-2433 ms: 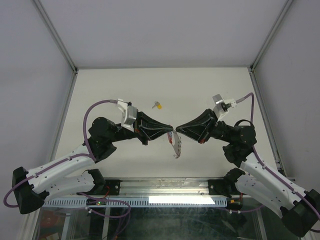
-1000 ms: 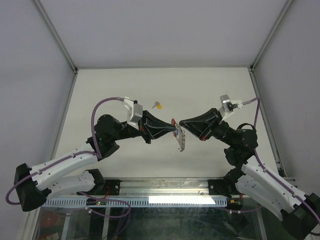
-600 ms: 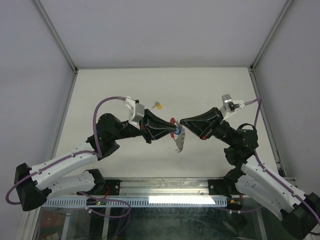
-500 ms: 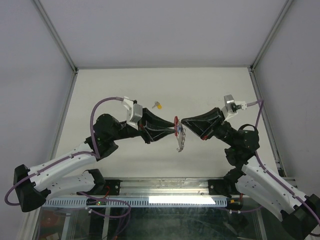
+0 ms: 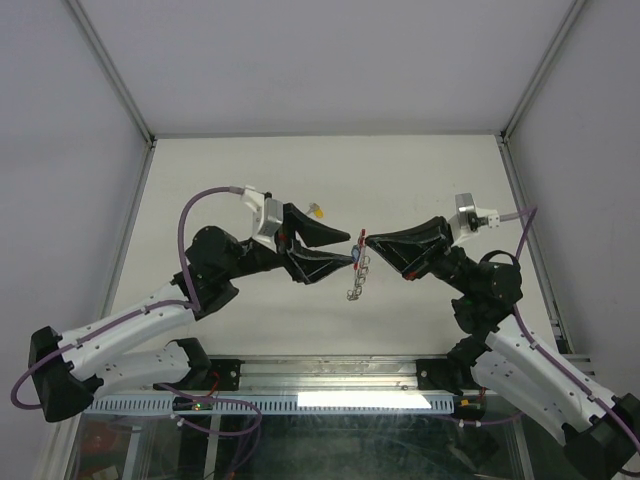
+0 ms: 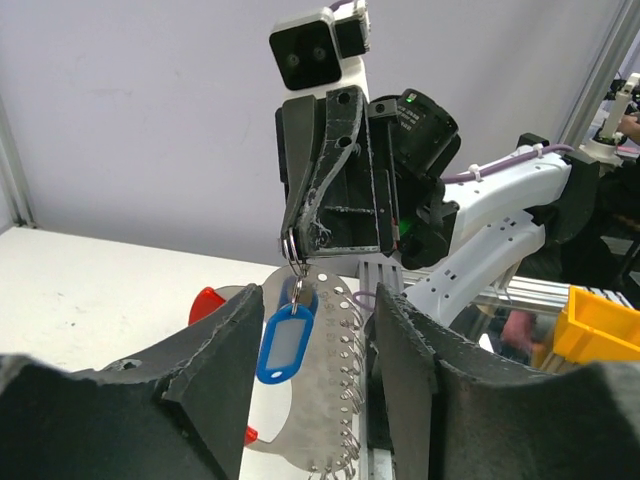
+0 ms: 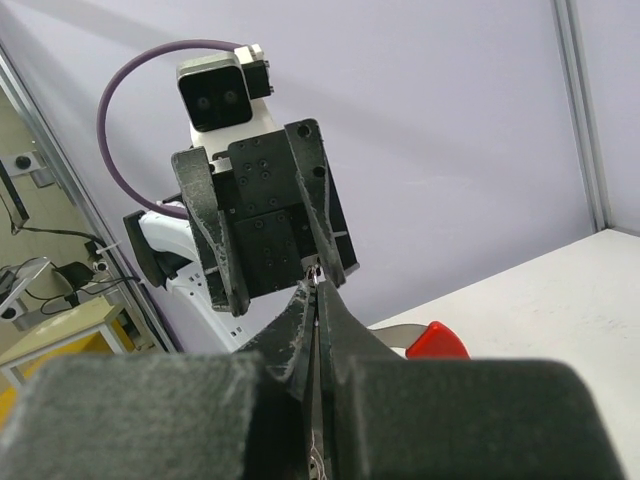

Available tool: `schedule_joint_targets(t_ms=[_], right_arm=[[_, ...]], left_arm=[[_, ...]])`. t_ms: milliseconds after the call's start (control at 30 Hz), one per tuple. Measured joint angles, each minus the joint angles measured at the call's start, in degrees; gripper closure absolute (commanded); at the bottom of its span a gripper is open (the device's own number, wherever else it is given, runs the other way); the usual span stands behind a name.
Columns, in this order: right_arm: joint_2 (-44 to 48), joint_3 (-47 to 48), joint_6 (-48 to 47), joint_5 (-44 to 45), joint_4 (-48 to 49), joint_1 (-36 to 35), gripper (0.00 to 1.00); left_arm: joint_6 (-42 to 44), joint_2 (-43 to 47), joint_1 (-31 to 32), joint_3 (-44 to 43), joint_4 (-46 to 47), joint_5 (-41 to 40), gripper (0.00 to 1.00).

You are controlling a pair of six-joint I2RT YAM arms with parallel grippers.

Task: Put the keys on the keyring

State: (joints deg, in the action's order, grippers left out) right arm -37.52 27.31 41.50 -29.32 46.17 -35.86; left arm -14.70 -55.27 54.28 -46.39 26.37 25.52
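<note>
Well, up over the middle of the white desk (image 5: 220,170) the two arms meet tip to tip. The right gripper (image 5: 366,241) has its jaws pressed tight on the keyring (image 5: 356,280), a curved red tab joined to a silvery metal ring, with a short chain that dangles below it, clear of the desk. From the ring hangs the blue-headed key (image 6: 285,340), a tiny metal key with a blue plastic head. The left gripper (image 5: 350,248) faces it with its jaws standing apart. In the left wrist view one finger sits on each side of the blue-headed key, and neither touches it or the chain. The yellow-headed key (image 5: 316,210), a tiny metal key with a yellow plastic head, lies on the desk toward the far edge, just behind the left gripper.
</note>
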Motion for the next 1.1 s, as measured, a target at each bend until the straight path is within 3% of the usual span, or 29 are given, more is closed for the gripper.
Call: schedule_joint_targets(t_ms=[100, 267, 1100], right_arm=[[0.1, 0.0, -1.0, 0.0, -0.3, 0.0, 1.0], [0.3, 0.0, -1.7, 0.0, -0.7, 0.0, 1.0], [0.8, 0.0, -2.4, -0.5, -1.4, 0.0, 1.0]], left_arm=[[-1.1, -1.4, 0.0, 0.0, 0.4, 0.0, 0.54], [-2.3, -2.6, 0.0, 0.0, 0.7, 0.1, 0.67], [-2.9, -5.2, 0.0, -1.6, 2.2, 0.6, 0.72]])
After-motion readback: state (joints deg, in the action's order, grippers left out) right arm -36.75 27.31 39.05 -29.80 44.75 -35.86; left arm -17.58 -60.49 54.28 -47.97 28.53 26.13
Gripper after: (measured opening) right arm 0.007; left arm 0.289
